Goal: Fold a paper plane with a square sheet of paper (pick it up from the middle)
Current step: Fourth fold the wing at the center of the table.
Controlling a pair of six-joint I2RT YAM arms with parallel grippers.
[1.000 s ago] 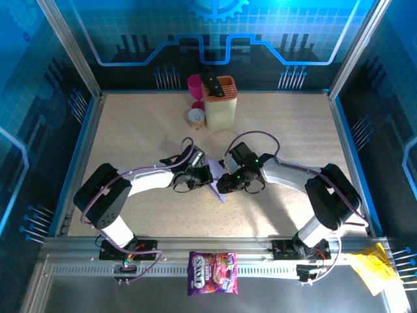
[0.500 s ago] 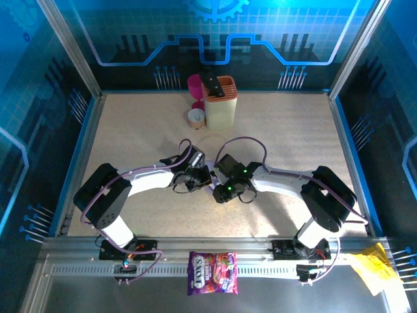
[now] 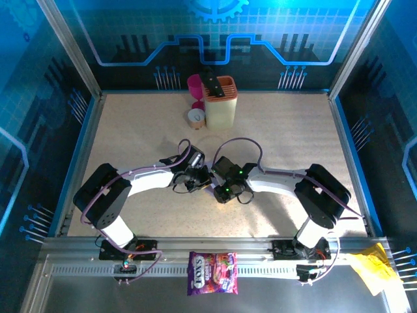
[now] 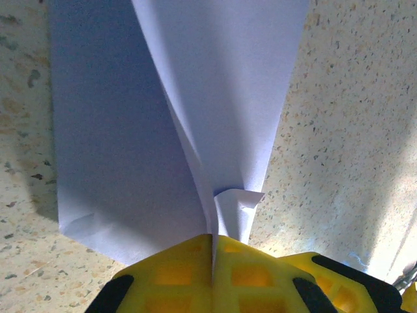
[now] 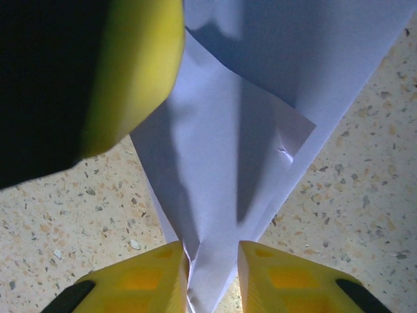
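The pale lilac paper (image 4: pixel 195 98) is folded into a slim pointed dart with a raised central crease, lying on the speckled table. My left gripper (image 4: pixel 213 240) is shut on that crease at one end, with a small curled flap beside the pinch. The dart's narrow tip (image 5: pixel 215 215) runs between the fingers of my right gripper (image 5: pixel 213 277), which stand apart around it; the left finger (image 5: pixel 146 277) touches the paper's edge. In the top view both grippers, left (image 3: pixel 203 180) and right (image 3: pixel 220 190), meet at mid-table and cover most of the paper.
At the back stand a cream holder with an orange top (image 3: pixel 221 104), a pink cup (image 3: pixel 195 84) and a small round tub (image 3: pixel 195 117). A purple-pink sweets bag (image 3: pixel 212 272) and yellow crumpled paper (image 3: pixel 373 267) lie on the near rail.
My right gripper has lowered a little and turned, and a bit of the paper still shows between the grippers. The left arm has held still.
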